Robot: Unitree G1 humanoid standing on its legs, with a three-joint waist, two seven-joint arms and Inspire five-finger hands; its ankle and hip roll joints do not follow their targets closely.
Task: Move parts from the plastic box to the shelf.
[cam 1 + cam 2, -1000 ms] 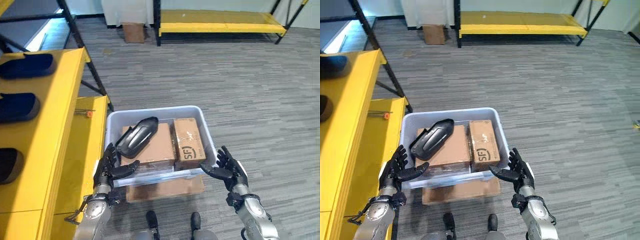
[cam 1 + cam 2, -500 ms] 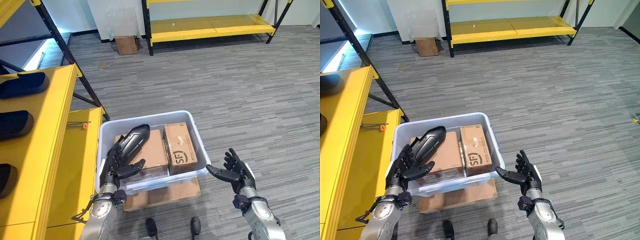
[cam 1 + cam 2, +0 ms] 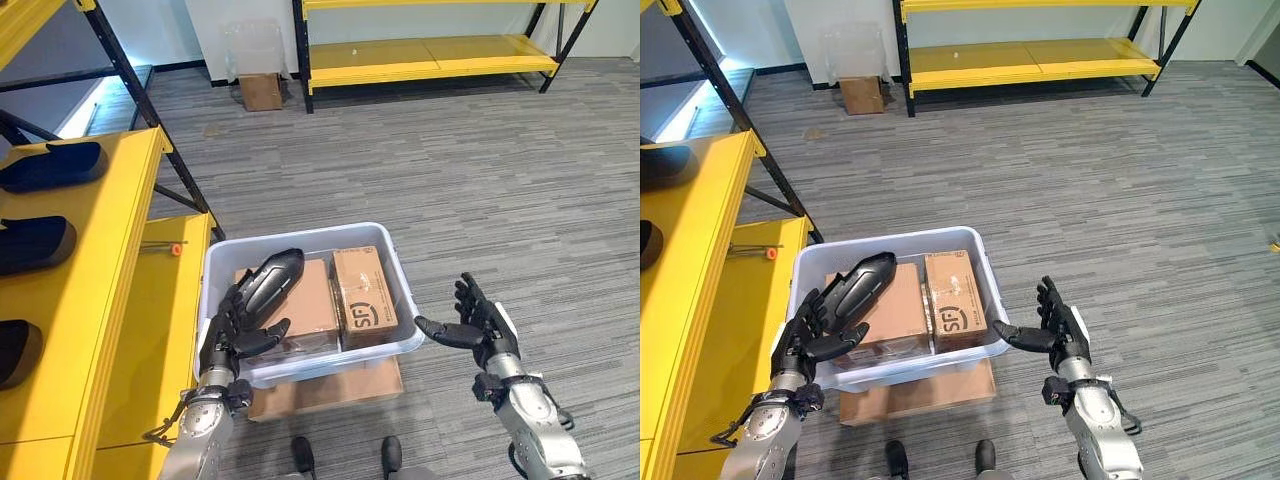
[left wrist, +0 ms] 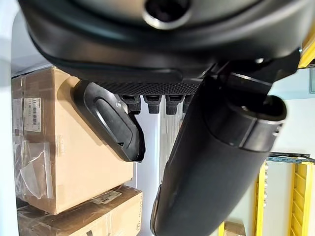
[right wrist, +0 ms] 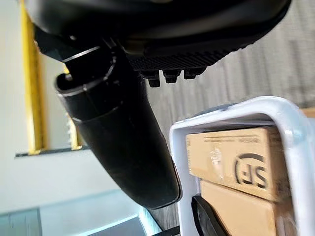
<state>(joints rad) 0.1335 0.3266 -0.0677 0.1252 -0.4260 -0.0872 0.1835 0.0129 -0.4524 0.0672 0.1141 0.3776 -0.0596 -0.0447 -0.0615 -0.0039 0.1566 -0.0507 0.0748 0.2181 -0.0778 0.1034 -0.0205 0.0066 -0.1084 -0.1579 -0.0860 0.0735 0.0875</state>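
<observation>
A pale plastic box (image 3: pixel 300 233) stands on the floor in front of me, holding two cardboard cartons (image 3: pixel 318 300). A black elongated part (image 3: pixel 268 283) lies slanted on the larger carton and also appears in the left wrist view (image 4: pixel 110 120). My left hand (image 3: pixel 225 345) is open over the box's near left corner, its straight fingers reaching the part's lower end. My right hand (image 3: pixel 482 328) is open just outside the box's right wall (image 5: pixel 236 115), palm toward it, holding nothing. The yellow shelf (image 3: pixel 110 290) runs along my left and carries three dark parts (image 3: pixel 50 165).
A flat cardboard sheet (image 3: pixel 330 388) lies under the box. A small orange item (image 3: pixel 176 248) rests on the shelf's lower level. A black shelf upright (image 3: pixel 150 110) slants behind it. Far back stand a low yellow rack (image 3: pixel 430 55) and a small carton (image 3: pixel 262 91).
My left hand has moved from the box's front wall up into the box, by the black part. My right hand left the box's near right corner and shifted right. The camera has shifted.
</observation>
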